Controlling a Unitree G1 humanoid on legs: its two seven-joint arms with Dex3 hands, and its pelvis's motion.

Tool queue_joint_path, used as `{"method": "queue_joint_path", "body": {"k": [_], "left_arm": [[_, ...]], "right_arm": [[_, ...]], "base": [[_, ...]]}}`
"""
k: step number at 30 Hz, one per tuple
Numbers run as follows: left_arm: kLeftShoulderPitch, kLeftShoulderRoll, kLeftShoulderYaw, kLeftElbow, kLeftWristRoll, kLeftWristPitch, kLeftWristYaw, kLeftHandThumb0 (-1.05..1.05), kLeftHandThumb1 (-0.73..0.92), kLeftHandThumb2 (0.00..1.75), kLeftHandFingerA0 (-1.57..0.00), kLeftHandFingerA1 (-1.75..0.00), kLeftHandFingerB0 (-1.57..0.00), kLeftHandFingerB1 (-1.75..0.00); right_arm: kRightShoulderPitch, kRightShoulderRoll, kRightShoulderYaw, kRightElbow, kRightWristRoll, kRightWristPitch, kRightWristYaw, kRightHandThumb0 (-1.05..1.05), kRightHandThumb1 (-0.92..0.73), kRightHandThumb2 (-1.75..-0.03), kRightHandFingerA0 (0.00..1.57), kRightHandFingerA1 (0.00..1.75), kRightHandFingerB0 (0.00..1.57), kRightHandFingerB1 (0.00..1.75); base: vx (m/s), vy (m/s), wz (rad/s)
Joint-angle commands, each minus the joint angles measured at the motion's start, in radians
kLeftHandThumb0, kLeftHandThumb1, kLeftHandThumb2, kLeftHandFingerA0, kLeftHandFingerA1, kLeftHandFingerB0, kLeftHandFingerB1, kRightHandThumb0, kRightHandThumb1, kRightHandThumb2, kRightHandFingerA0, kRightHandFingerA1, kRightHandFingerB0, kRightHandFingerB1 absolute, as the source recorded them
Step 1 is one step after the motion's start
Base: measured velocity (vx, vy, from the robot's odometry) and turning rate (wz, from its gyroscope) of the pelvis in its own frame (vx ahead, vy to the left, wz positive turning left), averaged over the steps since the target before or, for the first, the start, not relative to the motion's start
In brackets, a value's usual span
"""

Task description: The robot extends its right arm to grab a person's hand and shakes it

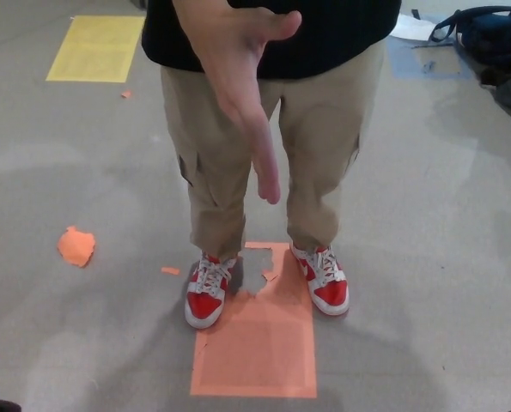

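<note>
Khaki trousers and red shoes [205,302] face the camera at twelve o'clock. The person's hand [238,77] reaches forward, palm open, thumb up, unheld. Neither robot hand is in view, so I cannot tell their state. This fits before or after a shake.

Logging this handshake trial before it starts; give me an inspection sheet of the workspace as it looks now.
Surface: grey floor, scuffed, with a worn orange marking and a yellow marking.
Job's things: person's hand held out, fingers extended, thumb up; nothing grips it.
Clutter: crumpled orange scrap; small orange bits.
Hands: neither robot hand clearly in view.
Cables: nothing seen.
Surroundings: person in tan trousers, red-and-white shoes at the orange marking's far end; dark bag at far right.
</note>
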Motion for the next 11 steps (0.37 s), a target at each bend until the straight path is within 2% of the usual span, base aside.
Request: {"method": "queue_joint_path", "body": {"k": [1, 5, 6, 7, 11], "left_arm": [[-0.005, 0.015, 0.006, 0.002, -0.005, 0.012, 0.001, -0.25, 0.63, 1.11, -0.09, -0.5, -0.08, -0.5], [0.001, 0.014, 0.017, -0.002, -0.015, 0.012, -0.01, -0.26, 0.64, 1.11, -0.08, -0.5, -0.07, -0.5], [-0.003, 0.017, 0.014, 0.002, -0.01, 0.009, -0.011, -0.26, 0.63, 1.11, -0.08, -0.5, -0.08, -0.5], [-0.005, 0.018, 0.01, 0.002, -0.004, 0.008, -0.006, -0.26, 0.62, 1.11, -0.09, -0.5, -0.08, -0.5], [-0.007, 0.021, 0.005, -0.003, 0.003, 0.009, 0.002, -0.26, 0.61, 1.1, -0.09, -0.5, -0.08, -0.5]], "right_arm": [[0.012, -0.013, -0.009, -0.005, 0.004, 0.004, 0.0, -0.9, -0.85, -1.11, 0.0, 0.06, 0.0, 0.03], [0.009, -0.01, -0.023, -0.005, 0.015, 0.011, 0.004, -0.88, -0.82, -1.1, 0.0, 0.07, 0.0, 0.05], [0.008, -0.01, -0.018, -0.006, 0.006, 0.003, -0.001, -0.76, -0.92, -0.69, 0.0, 0.0, 0.0, 0.0], [0.007, -0.01, -0.019, -0.005, 0.006, 0.004, 0.001, -0.87, -0.83, -1.11, 0.0, 0.08, 0.0, 0.05], [0.006, -0.01, -0.019, -0.006, 0.003, 0.011, -0.007, -0.84, -0.81, -1.1, 0.0, 0.11, 0.0, 0.08]], "base": [[0.0, 0.0, 0.0], [0.0, 0.0, 0.0], [0.0, 0.0, 0.0], [0.0, 0.0, 0.0], [0.0, 0.0, 0.0]]}}
